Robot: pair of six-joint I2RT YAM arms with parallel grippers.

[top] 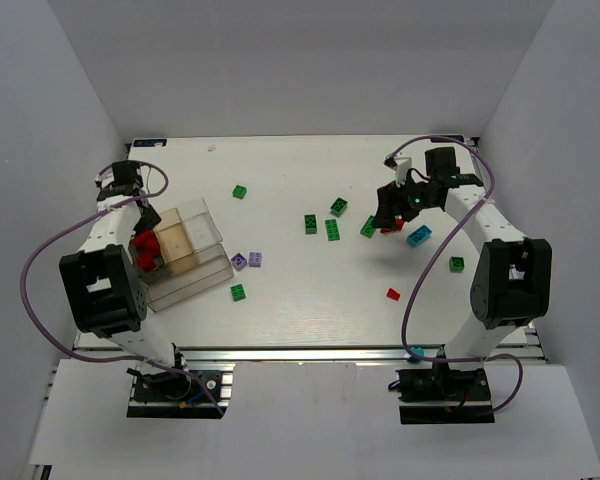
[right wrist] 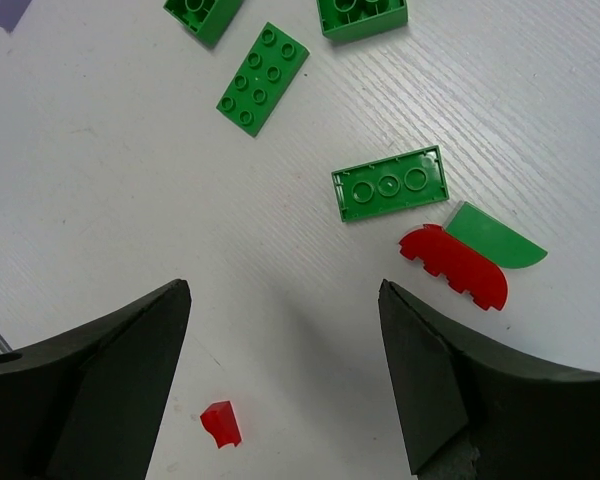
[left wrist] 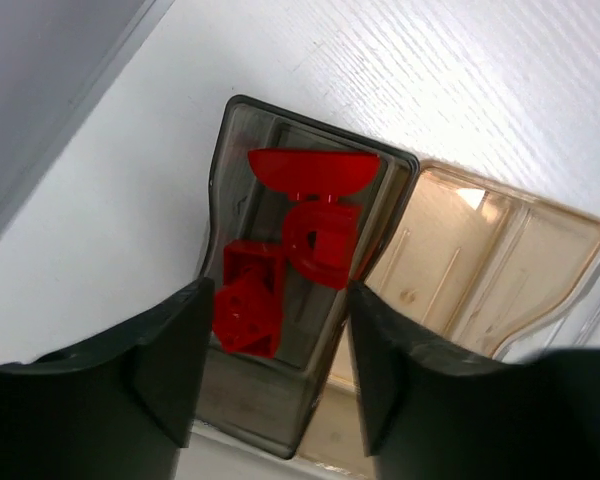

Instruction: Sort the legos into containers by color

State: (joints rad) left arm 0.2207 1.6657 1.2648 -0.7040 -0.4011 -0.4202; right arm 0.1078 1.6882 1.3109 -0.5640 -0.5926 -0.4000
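Looks like reds are getting sorted: the left gripper [left wrist: 272, 345] hangs over the container [left wrist: 223, 150], jaws apart and empty, with a few red legos [left wrist: 300, 235] lying in its end compartment. The right gripper [right wrist: 285, 345] is wide open too, holding nothing, above the table [right wrist: 100, 200] near a red rounded piece [right wrist: 452, 265] sitting right against a green half-round piece [right wrist: 495, 240]. Next move, I'd guess: drop down and pinch just the red one. It's thin, glossy, with a scalloped edge.

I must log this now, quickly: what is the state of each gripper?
Left gripper: open, holding nothing.
Right gripper: open, holding nothing.
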